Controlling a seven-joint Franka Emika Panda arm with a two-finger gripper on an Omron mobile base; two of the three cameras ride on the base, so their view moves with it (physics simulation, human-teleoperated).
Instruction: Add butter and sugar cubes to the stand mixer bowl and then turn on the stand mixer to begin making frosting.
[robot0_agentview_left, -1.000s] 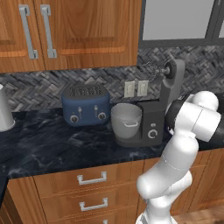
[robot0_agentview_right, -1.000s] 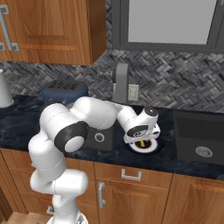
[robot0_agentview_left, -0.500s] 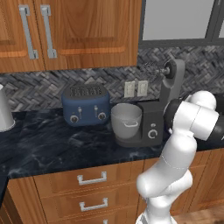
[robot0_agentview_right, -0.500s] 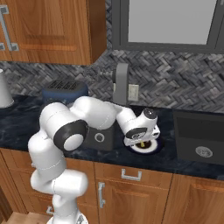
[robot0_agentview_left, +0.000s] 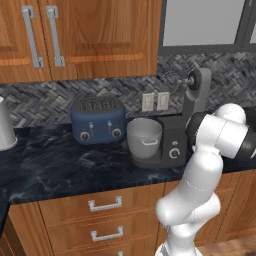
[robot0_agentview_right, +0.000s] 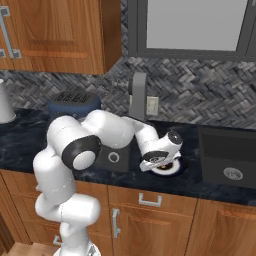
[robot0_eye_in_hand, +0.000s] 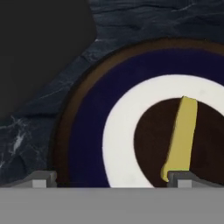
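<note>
Arm (robot0_agentview_right: 107, 131): glossy white rounded segments w/ dark grey joint bands, silver round end cap; pincer (robot0_eye_in_hand: 111, 180) tips small, grey, blocky.

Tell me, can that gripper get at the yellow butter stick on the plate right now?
Probably yes: the gripper hangs open just above the plate, nothing lies over the butter, though it sits off toward one fingertip.

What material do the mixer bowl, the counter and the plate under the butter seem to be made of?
Stand mixer bowl: probably brushed metal, pale grey with a soft sheen.
Counter: looks like polished dark stone, with pale marble-like veins.
Plate: likely glazed ceramic, with smooth brown, navy and white rings.
</note>
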